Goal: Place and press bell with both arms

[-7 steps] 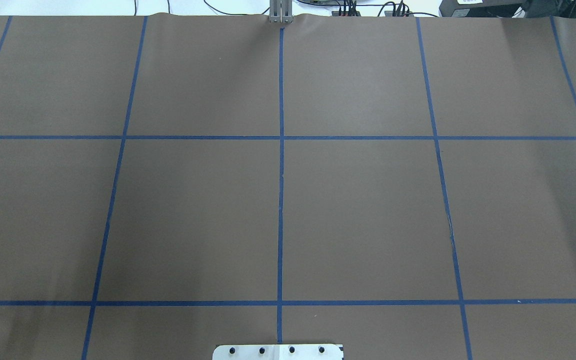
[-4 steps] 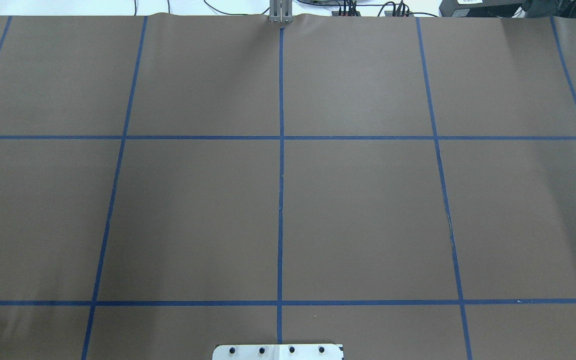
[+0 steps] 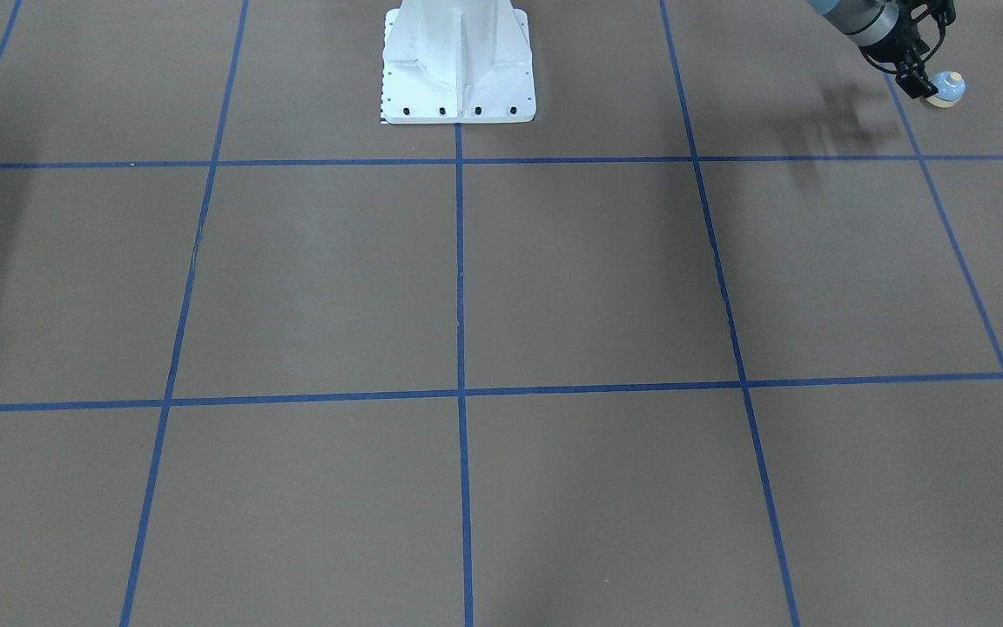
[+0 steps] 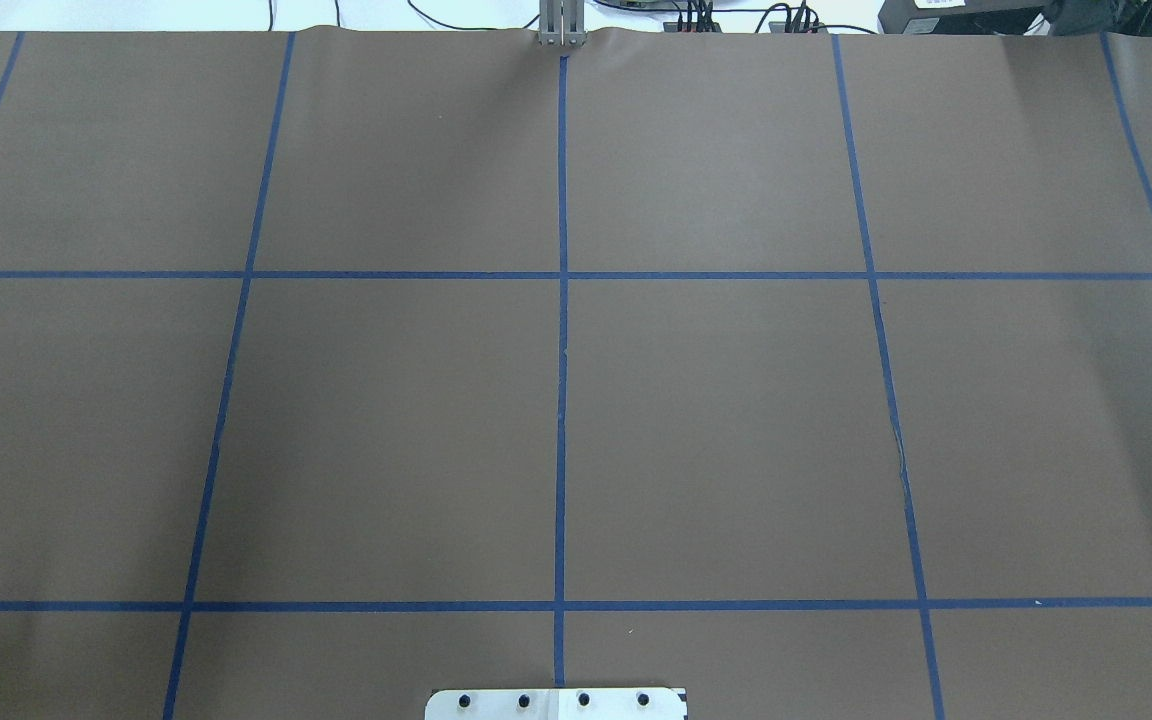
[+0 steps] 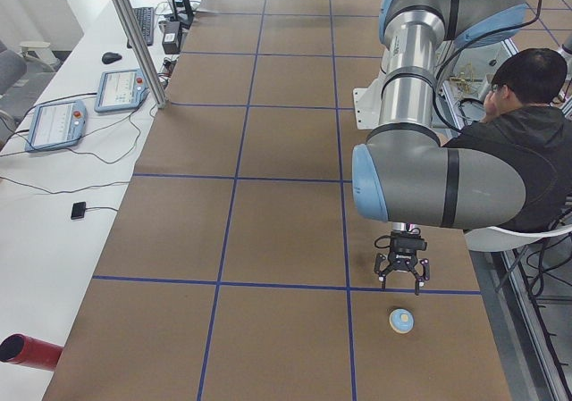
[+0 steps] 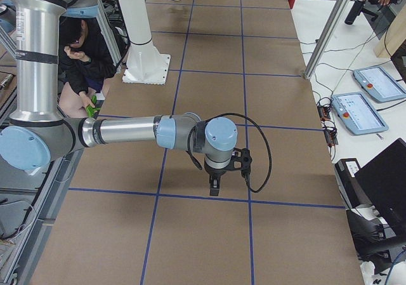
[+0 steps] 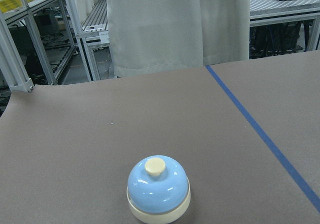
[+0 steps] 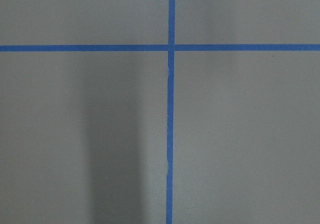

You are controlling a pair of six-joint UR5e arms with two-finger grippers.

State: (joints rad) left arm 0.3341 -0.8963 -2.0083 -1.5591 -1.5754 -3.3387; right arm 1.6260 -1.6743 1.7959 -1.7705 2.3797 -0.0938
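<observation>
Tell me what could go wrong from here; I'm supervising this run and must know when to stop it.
The left end effector hangs apart from the bell, seemingly not centred over it; closing off-centre could nudge the smooth dome and slide it away.
A seated person is close beside the left arm; a wide swing might come near them.
The overhead view shows neither bell nor arms, so it cannot help monitor the grasp.

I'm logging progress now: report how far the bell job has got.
Done: nothing visibly; the bell stands upright and free on the table, at its left end. In hand: the left gripper, open, hangs close beside it, not touching. Left: placing and pressing it; the right gripper hangs over a grid line, away from it.
</observation>
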